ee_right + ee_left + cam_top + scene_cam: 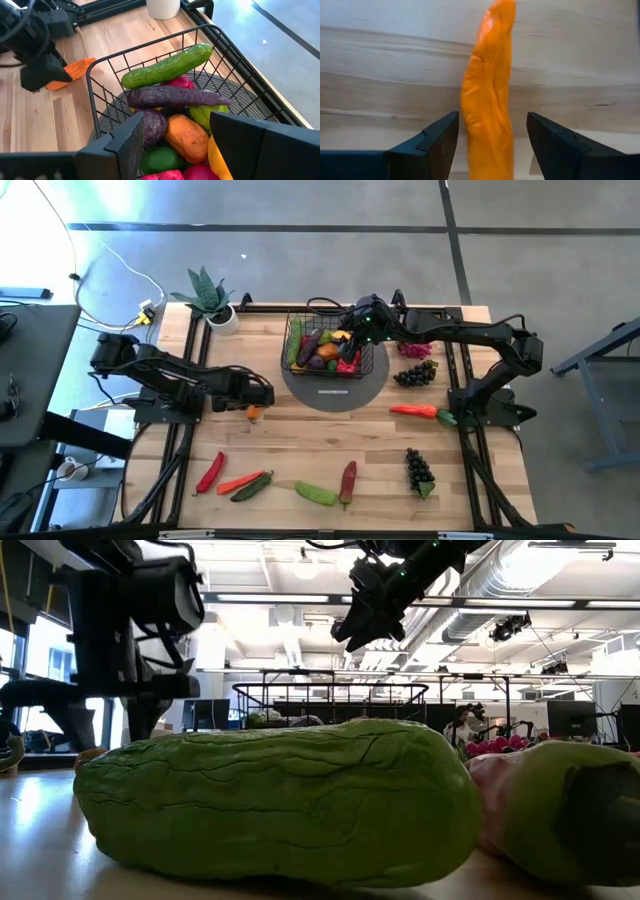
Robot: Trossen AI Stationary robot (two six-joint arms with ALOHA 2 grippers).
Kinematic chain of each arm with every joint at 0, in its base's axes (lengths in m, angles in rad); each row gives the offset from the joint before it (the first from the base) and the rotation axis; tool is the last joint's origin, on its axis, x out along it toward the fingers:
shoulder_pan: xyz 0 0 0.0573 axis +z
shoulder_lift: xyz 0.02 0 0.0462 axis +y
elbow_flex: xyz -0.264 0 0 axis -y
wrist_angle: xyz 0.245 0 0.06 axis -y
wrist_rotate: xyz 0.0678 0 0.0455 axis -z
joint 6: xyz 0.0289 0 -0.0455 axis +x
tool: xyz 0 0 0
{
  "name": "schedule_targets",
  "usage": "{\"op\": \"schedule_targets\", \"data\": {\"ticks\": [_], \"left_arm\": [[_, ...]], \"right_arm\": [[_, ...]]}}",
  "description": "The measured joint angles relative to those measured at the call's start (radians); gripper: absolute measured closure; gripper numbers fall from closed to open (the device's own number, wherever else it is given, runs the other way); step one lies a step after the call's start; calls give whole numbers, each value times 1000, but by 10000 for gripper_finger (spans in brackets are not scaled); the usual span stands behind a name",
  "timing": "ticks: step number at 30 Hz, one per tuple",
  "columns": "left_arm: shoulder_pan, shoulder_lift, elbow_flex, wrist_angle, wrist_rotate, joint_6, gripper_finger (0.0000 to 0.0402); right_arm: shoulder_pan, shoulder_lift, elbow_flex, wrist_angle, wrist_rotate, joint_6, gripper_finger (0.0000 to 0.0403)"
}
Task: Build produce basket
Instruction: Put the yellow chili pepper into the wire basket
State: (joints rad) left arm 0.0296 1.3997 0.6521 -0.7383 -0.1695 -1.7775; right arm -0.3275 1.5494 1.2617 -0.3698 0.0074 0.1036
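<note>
The black wire basket [300,340] stands on a grey round mat [335,392] at the table's far middle. It holds several produce pieces, among them a green cucumber [167,65], a long purple piece [175,95] and an orange one [187,137]. My right gripper [175,125] hangs open and empty above the basket [352,332]. My left gripper [492,125] is low over the table, left of the mat [262,398]. It is open, with one finger on each side of a long orange piece [487,100] that lies on the wood [253,412].
Loose produce lies on the near half: a red chilli [210,472], a bumpy green cucumber [316,493] that fills the low view [280,800], another red chilli [348,480] and dark grapes [419,470]. An orange-red piece [420,411], grapes [415,373] and a potted plant [210,298] stand farther back.
</note>
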Motion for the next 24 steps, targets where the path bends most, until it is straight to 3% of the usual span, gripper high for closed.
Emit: {"op": "schedule_targets", "data": {"ticks": [7, 18, 24], "left_arm": [[0, 77, 7, 39, -2, 13, 194], [3, 38, 11, 36, -35, 160, 327], [3, -21, 11, 91, -65, 244, 319]], "right_arm": [[0, 0, 0, -1, 0, 0, 194], [0, -12, 0, 1, 0, -13, 194], [14, -26, 0, -8, 0, -28, 194]]}}
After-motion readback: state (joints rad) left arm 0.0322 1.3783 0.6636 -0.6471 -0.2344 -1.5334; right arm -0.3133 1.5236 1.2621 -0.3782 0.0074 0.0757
